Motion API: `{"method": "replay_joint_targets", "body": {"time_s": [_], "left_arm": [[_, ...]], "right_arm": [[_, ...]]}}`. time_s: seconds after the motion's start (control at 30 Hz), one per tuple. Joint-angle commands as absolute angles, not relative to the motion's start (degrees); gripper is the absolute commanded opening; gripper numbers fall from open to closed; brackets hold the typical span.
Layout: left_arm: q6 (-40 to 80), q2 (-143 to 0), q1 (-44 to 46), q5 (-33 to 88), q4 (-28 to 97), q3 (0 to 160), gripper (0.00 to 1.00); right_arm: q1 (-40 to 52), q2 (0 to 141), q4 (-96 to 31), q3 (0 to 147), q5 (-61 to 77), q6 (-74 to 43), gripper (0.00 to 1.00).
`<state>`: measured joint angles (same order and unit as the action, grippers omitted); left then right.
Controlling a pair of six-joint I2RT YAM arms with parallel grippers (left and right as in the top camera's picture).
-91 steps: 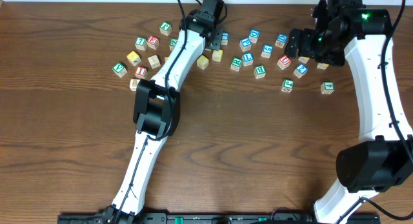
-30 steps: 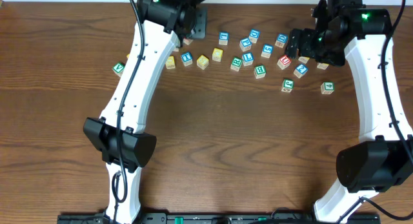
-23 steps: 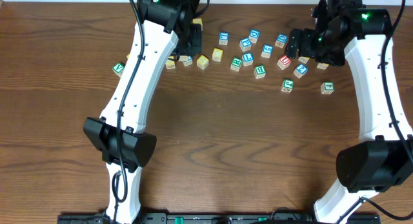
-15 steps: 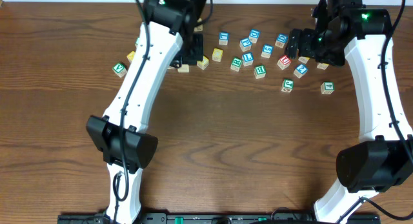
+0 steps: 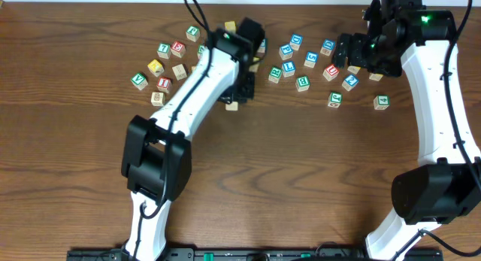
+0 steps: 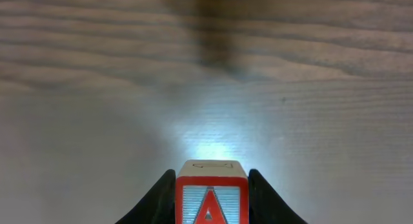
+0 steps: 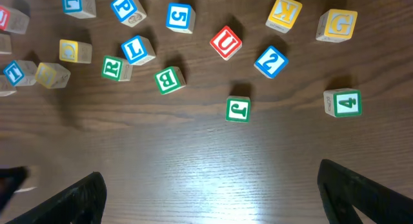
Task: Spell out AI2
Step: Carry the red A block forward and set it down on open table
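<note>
The block with a red A (image 6: 211, 199) sits pinched between the two dark fingers (image 6: 159, 195) of the left gripper (image 6: 211, 185), which is closed onto its sides. The letter stands upright in a red frame on a pale blue face turned toward the wrist camera. It is a cube, so no side runs longer. From overhead the block (image 5: 231, 105) peeks out under the left gripper (image 5: 240, 86), just in front of the scattered blocks on the wooden table (image 5: 301, 178); whether it touches the wood I cannot tell.

The blue 2 block (image 7: 270, 61) lies tilted beside a red U (image 7: 226, 42), with a green J (image 7: 237, 110) and a green 4 (image 7: 345, 102) nearer the front.

The right gripper (image 7: 219, 195) hangs above them, spread wide and holding nothing.
</note>
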<state>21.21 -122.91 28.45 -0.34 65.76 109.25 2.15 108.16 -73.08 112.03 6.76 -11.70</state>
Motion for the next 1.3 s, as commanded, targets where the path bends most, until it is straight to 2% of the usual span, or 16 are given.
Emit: {"method": "replay_joint_targets", "body": {"time_s": [0.0,0.4,0.8,0.9,1.0,1.13,1.27], "left_arm": [[22.3,-122.8,28.5,-0.3,61.5,104.0,0.19],[26.2,-122.8,29.2,-1.0,42.9,90.3,0.19],[26.3,-122.8,30.3,-2.7,40.6,89.9,0.19],[26.2,-122.8,30.2,-2.6,40.6,89.8,0.32],[26.2,-122.8,30.3,-2.6,40.7,89.7,0.38],[26.2,-122.8,30.2,-2.6,41.0,89.7,0.46],[26.2,-122.8,30.3,-2.6,41.0,89.7,0.48]], "right_arm": [[2.0,107.5,-73.1,113.1,6.5,-11.5,0.99],[2.0,107.5,-73.1,113.1,6.5,-11.5,0.99],[2.0,107.5,-73.1,113.1,6.5,-11.5,0.99],[2.0,107.5,-73.1,113.1,6.5,-11.5,0.99],[2.0,107.5,-73.1,113.1,6.5,-11.5,0.99],[2.0,107.5,-73.1,113.1,6.5,-11.5,0.99],[2.0,107.5,-73.1,113.1,6.5,-11.5,0.99]]}}
